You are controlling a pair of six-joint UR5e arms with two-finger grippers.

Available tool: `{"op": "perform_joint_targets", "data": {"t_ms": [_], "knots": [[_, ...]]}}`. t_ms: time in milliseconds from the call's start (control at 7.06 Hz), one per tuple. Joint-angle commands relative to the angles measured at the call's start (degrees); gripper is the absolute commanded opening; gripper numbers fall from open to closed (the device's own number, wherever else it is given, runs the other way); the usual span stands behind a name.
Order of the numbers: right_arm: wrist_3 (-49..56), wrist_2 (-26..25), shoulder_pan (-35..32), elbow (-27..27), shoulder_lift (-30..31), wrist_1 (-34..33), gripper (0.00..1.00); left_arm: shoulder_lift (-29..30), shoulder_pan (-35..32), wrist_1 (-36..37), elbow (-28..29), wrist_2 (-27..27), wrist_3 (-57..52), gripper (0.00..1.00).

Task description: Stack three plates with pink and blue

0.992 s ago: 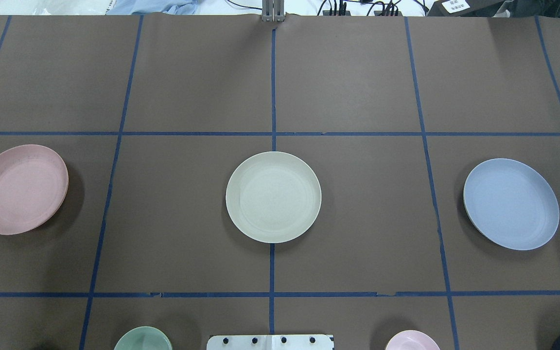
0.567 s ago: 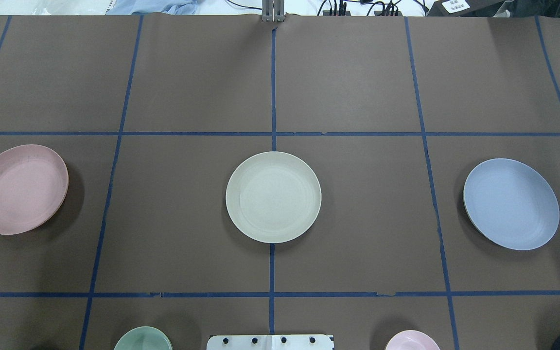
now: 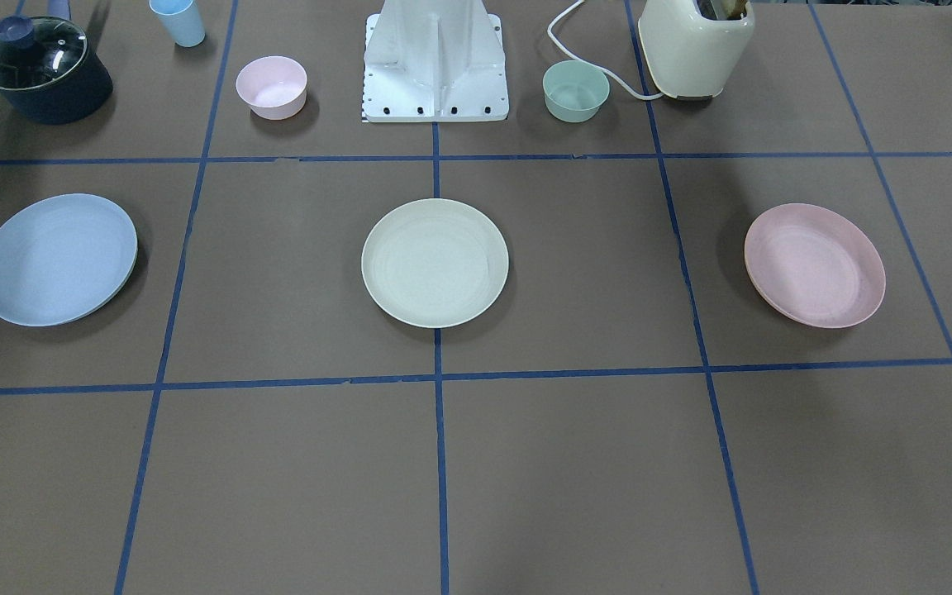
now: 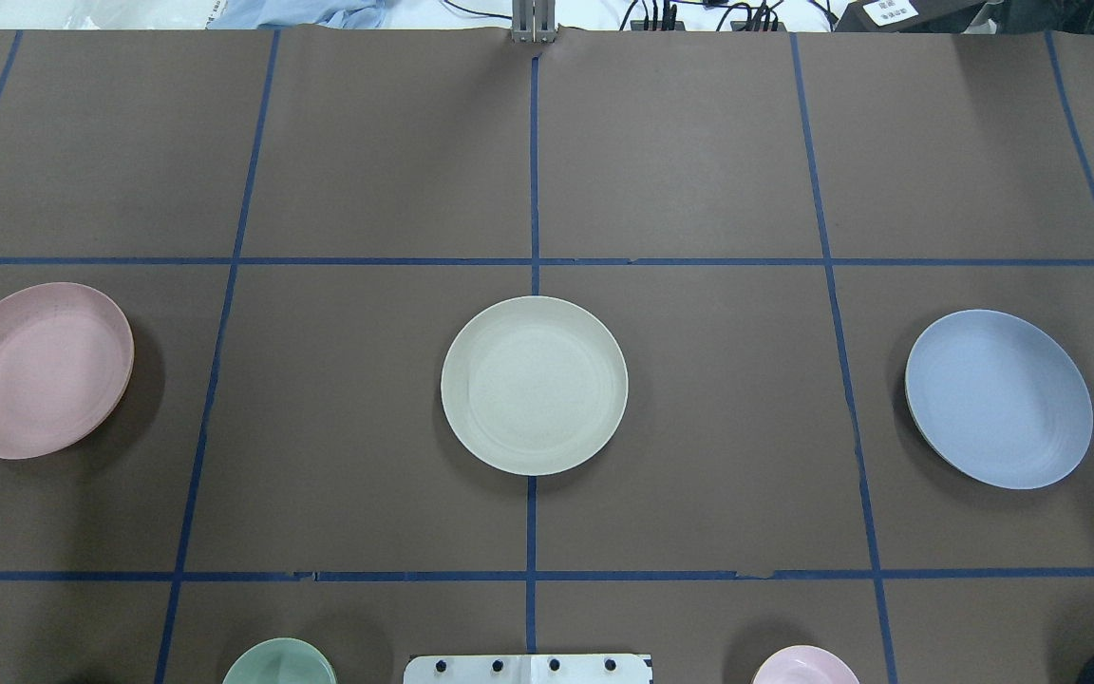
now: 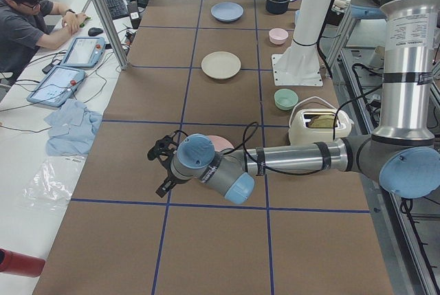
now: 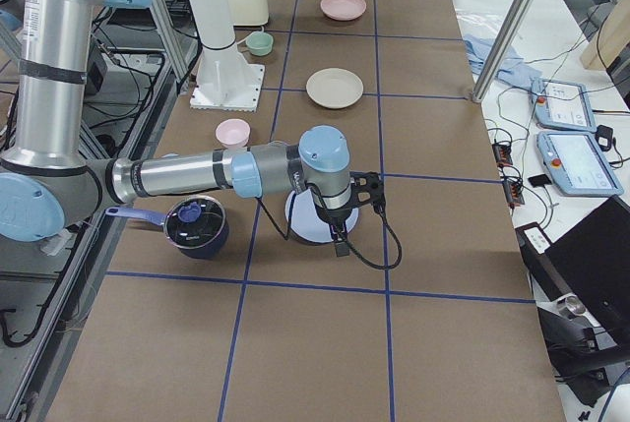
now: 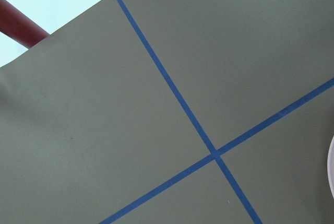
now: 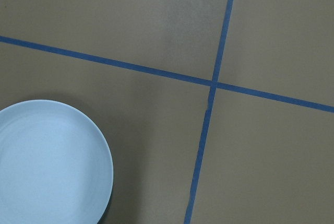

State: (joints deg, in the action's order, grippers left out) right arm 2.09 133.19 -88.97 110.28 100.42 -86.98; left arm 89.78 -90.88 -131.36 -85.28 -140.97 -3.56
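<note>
Left tool (image 5: 161,154): raised, by the pink plate (image 4: 38,370)'s rim; its jaws are apart.
Right tool (image 6: 366,194): raised, by the blue plate (image 4: 998,398)'s rim; jaws likewise apart.
Cream plate (image 4: 534,385): flat, mid-surface (image 4: 699,427).
Pink plate: well apart, on the cream plate's left.
Blue plate: well apart, on its right.
Between them: brown surface with blue tape lines (image 4: 533,142).

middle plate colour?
The middle plate is cream-white, plain with faint concentric rings; it shows best in the overhead exterior view.
</note>
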Motion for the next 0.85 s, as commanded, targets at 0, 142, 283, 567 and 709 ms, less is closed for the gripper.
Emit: {"op": "perform_joint_targets", "data": {"t_ms": [0,142,283,567,709], "knots": [[0.0,0.1,-0.1,-0.1,-0.1,0.7,1.00,5.8,0.3,-2.0,0.5,-0.2,12.2,1.00],[0.0,0.1,-0.1,-0.3,0.0,1.5,1.00,5.8,0.3,-2.1,1.1,-0.6,12.4,1.00],[0.0,1.4,-0.1,-0.8,0.0,2.9,1.00,5.4,0.3,-4.5,1.2,-0.3,12.5,1.00],[-0.2,1.5,0.0,-2.6,0.0,7.3,1.00,0.7,5.7,-17.6,5.8,-1.3,14.3,1.00],[-0.3,1.6,0.0,-2.5,0.0,7.3,1.00,0.0,8.2,-23.5,9.0,1.1,16.5,1.00]]}}
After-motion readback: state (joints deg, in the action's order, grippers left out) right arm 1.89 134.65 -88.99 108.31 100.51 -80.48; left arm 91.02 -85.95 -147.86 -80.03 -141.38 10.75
